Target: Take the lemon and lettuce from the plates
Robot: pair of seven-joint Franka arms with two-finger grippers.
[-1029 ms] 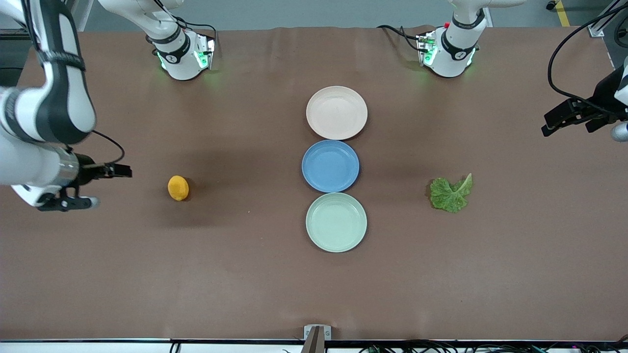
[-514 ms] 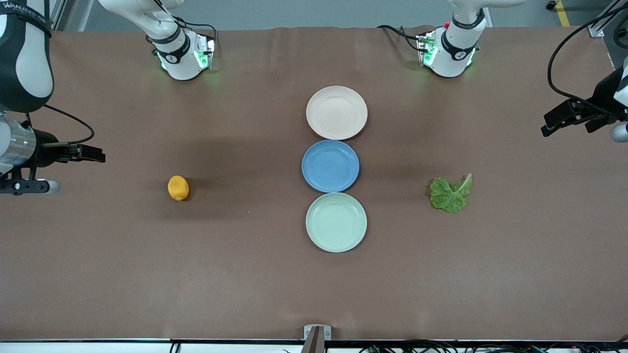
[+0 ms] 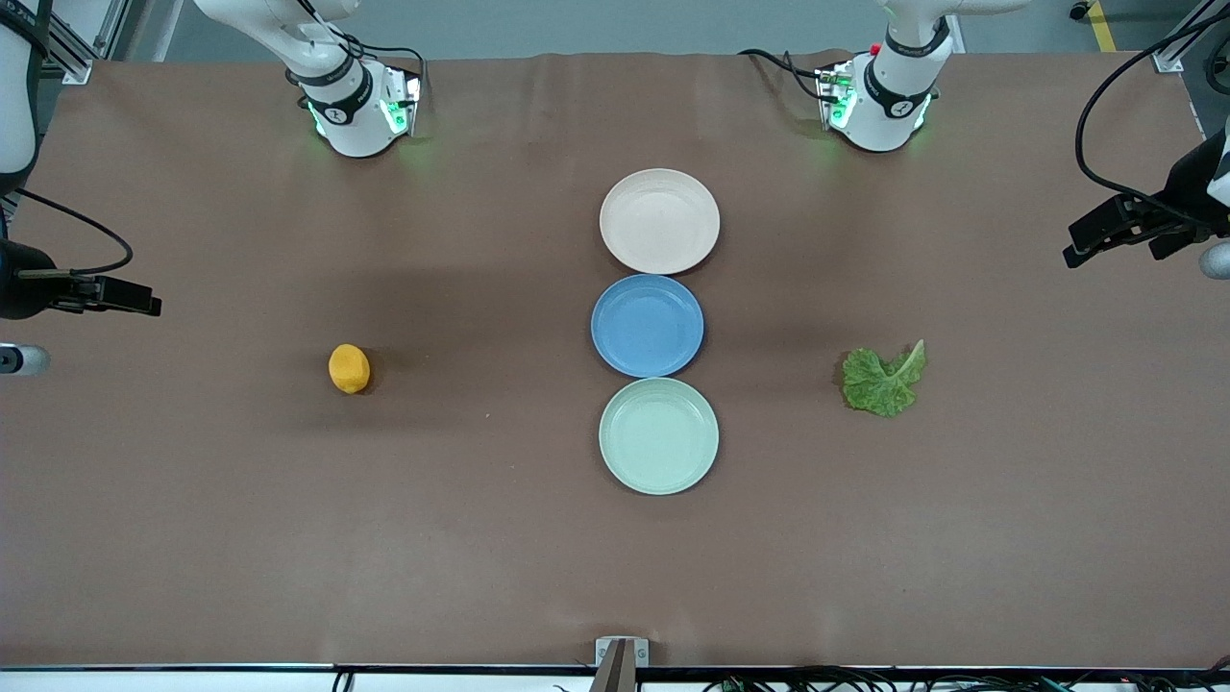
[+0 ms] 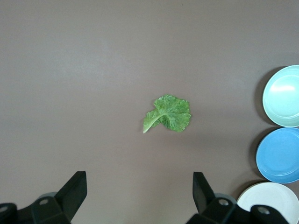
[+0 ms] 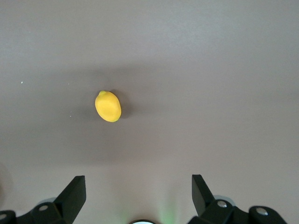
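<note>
blue plate (image 3: 647, 326), brown table (image 3: 480, 538)

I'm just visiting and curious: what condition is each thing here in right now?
lemon: on the bare table, unheld.
lettuce: flat on the table, unheld.
beige plate: empty.
blue plate: empty.
mint plate: empty.
left pincer: open, holding nothing.
right pincer: open, holding nothing.

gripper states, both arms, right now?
Left gripper: open, empty, over the table near the lettuce.
Right gripper: open, empty, near the lemon.
</note>
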